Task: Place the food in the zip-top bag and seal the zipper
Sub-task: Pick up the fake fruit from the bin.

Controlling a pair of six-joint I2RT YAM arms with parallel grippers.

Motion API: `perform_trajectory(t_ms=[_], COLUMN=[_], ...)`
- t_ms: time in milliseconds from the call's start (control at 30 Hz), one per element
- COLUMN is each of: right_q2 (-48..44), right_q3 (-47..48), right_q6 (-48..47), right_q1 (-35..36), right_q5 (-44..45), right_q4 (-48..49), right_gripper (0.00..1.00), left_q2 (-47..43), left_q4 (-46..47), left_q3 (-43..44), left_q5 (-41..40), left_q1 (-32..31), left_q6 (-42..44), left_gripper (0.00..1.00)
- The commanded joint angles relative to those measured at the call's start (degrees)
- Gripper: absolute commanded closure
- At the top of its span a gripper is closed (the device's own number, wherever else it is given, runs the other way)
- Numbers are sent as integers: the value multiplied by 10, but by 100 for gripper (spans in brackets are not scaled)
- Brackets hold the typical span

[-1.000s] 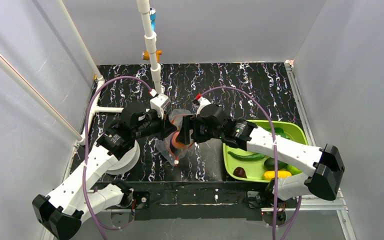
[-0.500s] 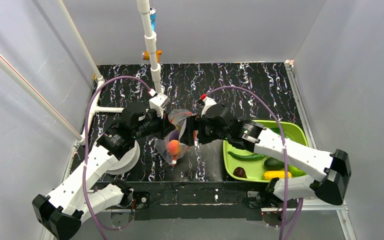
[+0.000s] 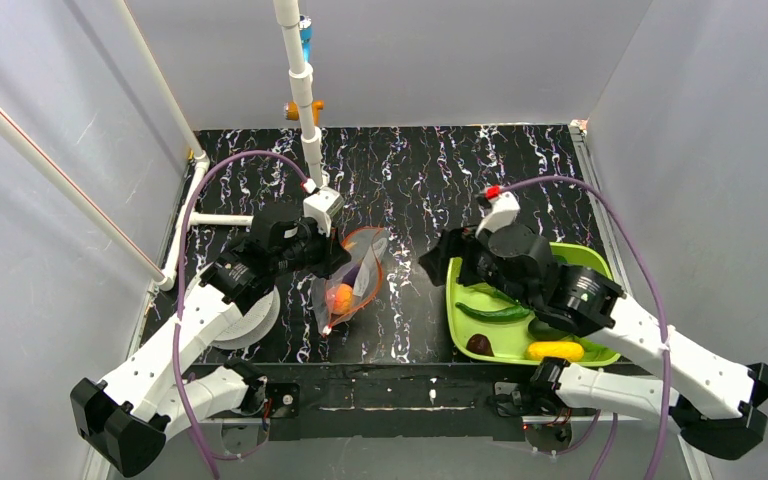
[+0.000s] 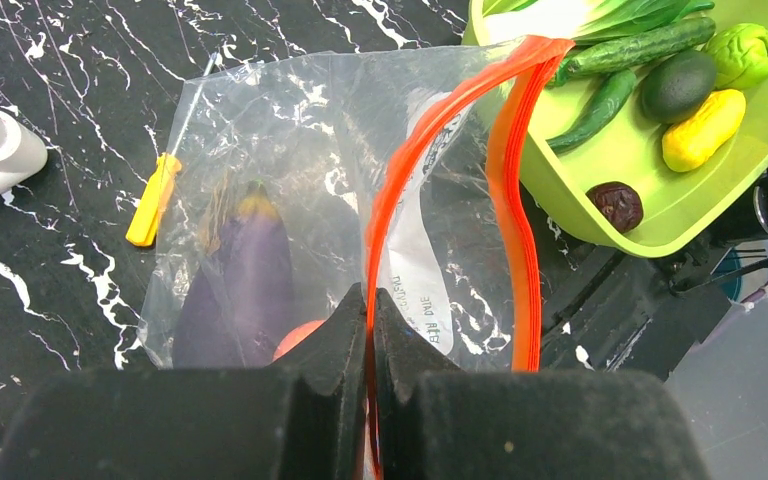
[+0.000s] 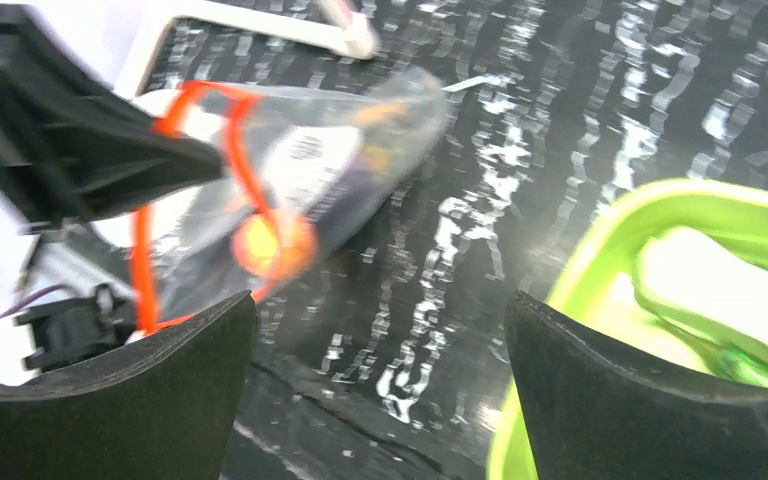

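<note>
The clear zip-top bag [image 3: 348,285] hangs open from my left gripper [image 3: 334,262], which is shut on one side of its red-orange zipper [image 4: 440,130]. The purple eggplant [image 4: 240,280] and orange-pink peach [image 4: 295,338] lie inside the bag [image 4: 290,150]. My right gripper [image 3: 438,262] is open and empty, between the bag and the green tray [image 3: 590,255]. The tray [image 4: 650,170] holds the avocado [image 4: 677,85], yellow piece [image 4: 702,130], bright green round one [image 4: 743,52], plum [image 4: 616,204], cucumbers [image 4: 620,50] and bok choy [image 4: 580,15]. The right wrist view is blurred; it shows the bag [image 5: 310,170] and peach [image 5: 275,243].
A white ribbed spool [image 3: 252,318] lies under my left arm. A white pipe post [image 3: 305,100] stands at the back, with a white bar [image 3: 222,219] at the left. A small yellow-orange stick [image 4: 153,200] shows at the bag's far corner.
My right gripper has let go of the peach into the bag and pulled back right toward the tray. The peach has dropped lower in the bag. My left gripper still holds the zipper.
</note>
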Motion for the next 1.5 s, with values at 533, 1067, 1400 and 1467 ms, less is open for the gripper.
perform_trajectory(t_ms=[533, 1067, 1400, 1467], right_q2=[-61, -18, 40, 42], right_q3=[-196, -243, -299, -303], right_q6=[270, 318, 298, 297], right_q1=[-434, -533, -562, -562], right_q5=[-39, 13, -41, -50], right_q4=[-263, -304, -214, -206], right_gripper=[14, 8, 22, 27], left_q2=[-18, -32, -26, -23], left_q4=[-7, -7, -8, -8], left_q3=[11, 12, 12, 12], left_q5=[-6, -3, -4, -4], left_q1=[-2, -2, -2, -2], left_q6=[1, 1, 1, 1], left_gripper=[100, 100, 100, 100])
